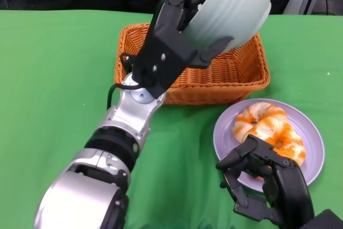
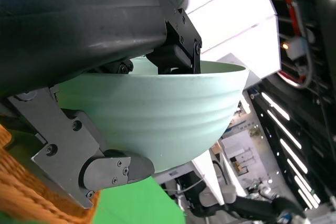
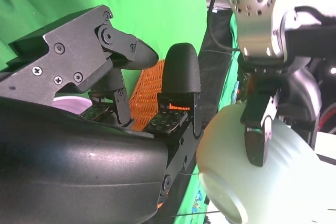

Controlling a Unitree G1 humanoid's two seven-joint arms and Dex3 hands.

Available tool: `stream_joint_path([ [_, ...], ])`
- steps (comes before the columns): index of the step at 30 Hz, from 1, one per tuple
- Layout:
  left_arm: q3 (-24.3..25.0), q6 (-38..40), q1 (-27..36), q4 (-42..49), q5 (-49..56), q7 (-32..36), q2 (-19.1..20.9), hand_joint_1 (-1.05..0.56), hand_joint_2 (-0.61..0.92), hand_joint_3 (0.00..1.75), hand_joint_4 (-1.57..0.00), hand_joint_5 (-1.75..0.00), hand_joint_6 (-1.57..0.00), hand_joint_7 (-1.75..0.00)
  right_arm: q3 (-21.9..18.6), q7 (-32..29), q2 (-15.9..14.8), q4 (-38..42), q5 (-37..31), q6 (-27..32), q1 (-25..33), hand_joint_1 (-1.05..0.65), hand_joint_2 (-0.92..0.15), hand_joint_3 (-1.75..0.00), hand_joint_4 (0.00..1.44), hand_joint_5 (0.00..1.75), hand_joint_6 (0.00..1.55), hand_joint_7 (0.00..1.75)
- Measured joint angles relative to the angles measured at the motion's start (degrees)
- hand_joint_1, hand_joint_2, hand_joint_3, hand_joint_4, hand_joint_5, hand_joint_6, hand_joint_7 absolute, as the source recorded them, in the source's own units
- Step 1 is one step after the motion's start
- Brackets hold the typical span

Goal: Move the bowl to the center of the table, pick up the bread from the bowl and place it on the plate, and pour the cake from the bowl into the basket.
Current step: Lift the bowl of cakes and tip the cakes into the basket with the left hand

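Note:
My left hand (image 1: 174, 36) grips a pale green ribbed bowl (image 1: 233, 6) by its rim and holds it tipped over the wicker basket (image 1: 236, 76). The bowl's outer wall (image 2: 157, 124) fills the left wrist view, with fingers (image 2: 113, 169) under it; its inside is hidden, and no cake shows. The bowl (image 3: 268, 171) also appears in the right wrist view. A glazed orange-and-white bread (image 1: 268, 127) lies on the lilac plate (image 1: 311, 127). My right hand (image 1: 265, 186) hovers at the plate's near edge, fingers closed, holding nothing.
Green cloth (image 1: 53, 79) covers the table, with bare room on the left side. The basket stands at the back centre, the plate just in front of it to the right. My left forearm (image 1: 118, 138) crosses the middle.

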Motion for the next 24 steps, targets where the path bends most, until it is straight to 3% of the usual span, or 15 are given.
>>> stream_joint_path([
  [6,2.3,4.0,-0.3,0.0,-3.2,-1.4,-1.4,-0.10,0.54,1.17,-0.74,-1.74,-0.65,-1.59,0.0,0.0,0.0,0.0,0.0,-0.2,0.1,-0.11,-0.58,-0.94,0.71,1.58,0.68,1.31],
  [18,5.1,6.2,-1.6,0.0,-7.1,-3.8,-2.6,-0.12,0.51,1.17,-0.69,-1.66,-0.65,-1.56,0.1,0.4,-0.1,0.4,0.0,-0.6,0.3,-0.07,-0.59,-0.96,0.72,1.55,0.69,1.30],
  [24,6.6,8.4,-2.1,0.0,-8.6,-4.8,-3.1,-0.12,0.45,1.25,-0.70,-1.60,-0.68,-1.54,0.2,0.5,-0.1,1.0,0.0,-1.1,0.3,-0.08,-0.59,-0.96,0.72,1.54,0.69,1.30],
])
